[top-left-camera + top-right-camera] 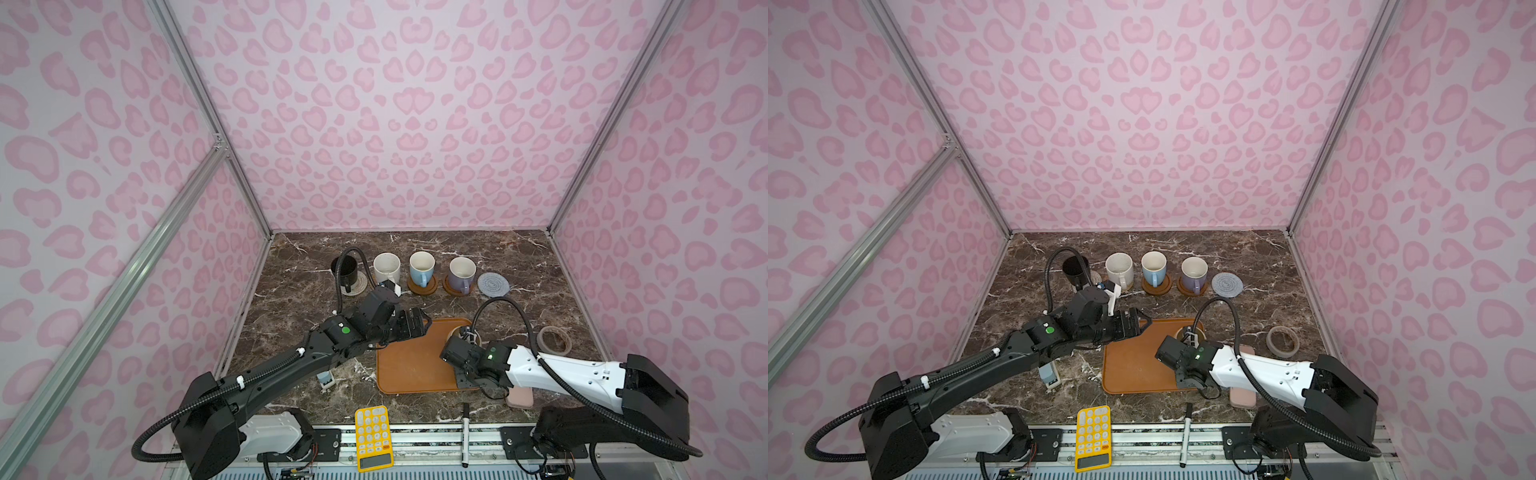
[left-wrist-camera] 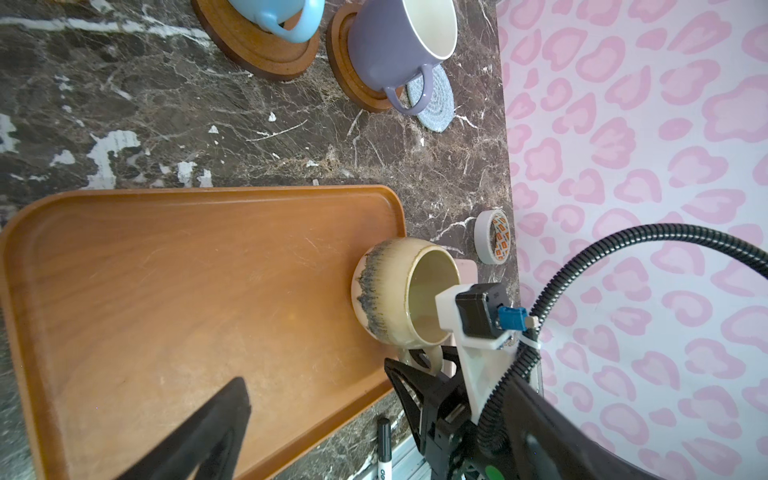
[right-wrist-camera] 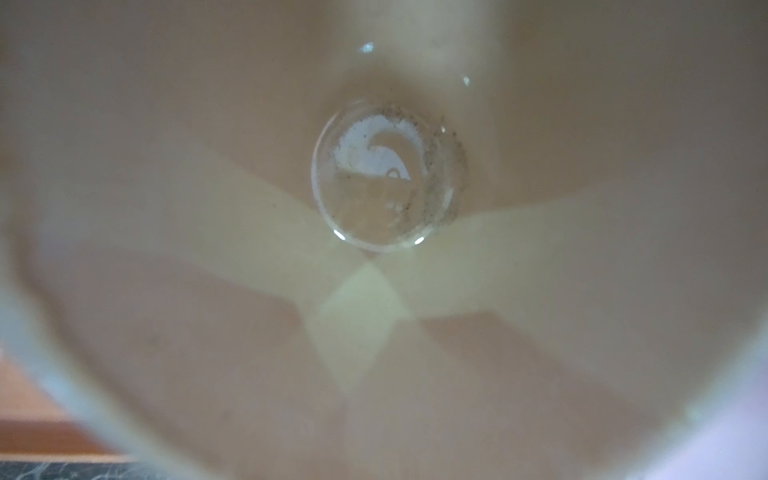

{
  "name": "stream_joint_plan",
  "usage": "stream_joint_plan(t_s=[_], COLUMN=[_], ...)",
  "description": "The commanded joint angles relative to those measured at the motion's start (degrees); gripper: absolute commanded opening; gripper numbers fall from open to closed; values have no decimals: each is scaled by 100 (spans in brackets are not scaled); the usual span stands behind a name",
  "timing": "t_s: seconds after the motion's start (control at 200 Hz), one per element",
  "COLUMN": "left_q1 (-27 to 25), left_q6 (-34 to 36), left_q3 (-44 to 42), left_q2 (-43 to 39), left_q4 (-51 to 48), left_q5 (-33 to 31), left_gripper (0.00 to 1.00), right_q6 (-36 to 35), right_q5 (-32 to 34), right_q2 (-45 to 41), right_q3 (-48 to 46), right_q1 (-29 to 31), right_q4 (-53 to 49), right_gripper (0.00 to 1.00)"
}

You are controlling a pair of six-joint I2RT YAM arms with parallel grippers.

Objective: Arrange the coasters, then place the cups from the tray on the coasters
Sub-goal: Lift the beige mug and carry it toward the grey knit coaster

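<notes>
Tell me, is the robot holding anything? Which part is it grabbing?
Left gripper: nothing held. Right gripper: fingers at the handle of the beige cup; whether they grip it cannot be told.

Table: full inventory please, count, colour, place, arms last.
cups: five; black cup, white cup, blue cup, lavender cup back row, beige cup on tray, right corner
coasters: four seen; whitish coaster under black cup, brown coasters under blue and lavender, grey-blue coaster bare beside lavender
tray: one, orange-brown, centre
tape roll: one, pale, right of tray
case: one, pink, under right arm
device: one, white, under left arm
calculator: one, yellow, front edge
marker: one, white with black cap, front edge
left gripper: open, over tray's far edge
right gripper: at beige cup's handle
</notes>
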Motion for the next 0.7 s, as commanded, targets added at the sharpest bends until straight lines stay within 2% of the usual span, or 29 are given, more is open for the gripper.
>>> stream_joint_plan(t_s=[0.0,0.115,0.35,0.415,0.695], left_q1=[1,0,2,-6,2], left_q6=[-12,-17,-2,-15,-54], left_q3=[-37,-31,-24,-28,-4], left_q2=[-35,-24,-33,-5,11], left_q4=[24,11,-42,-37,-9], left_q5=[-66,-73,-133,-144,-166], left_gripper=[97,97,97,97,97], right_q6=[-141,-293,-503,-512,-606], right_q5=[38,70,213,246,405], right_q2=[35,93,185,120,-181], right_q3=[21,19,137,116,152], right_q1=[-137,-296,-352,-353,-354], right_q4=[162,269,214,212,123], right_gripper=[39,32,5,1,0])
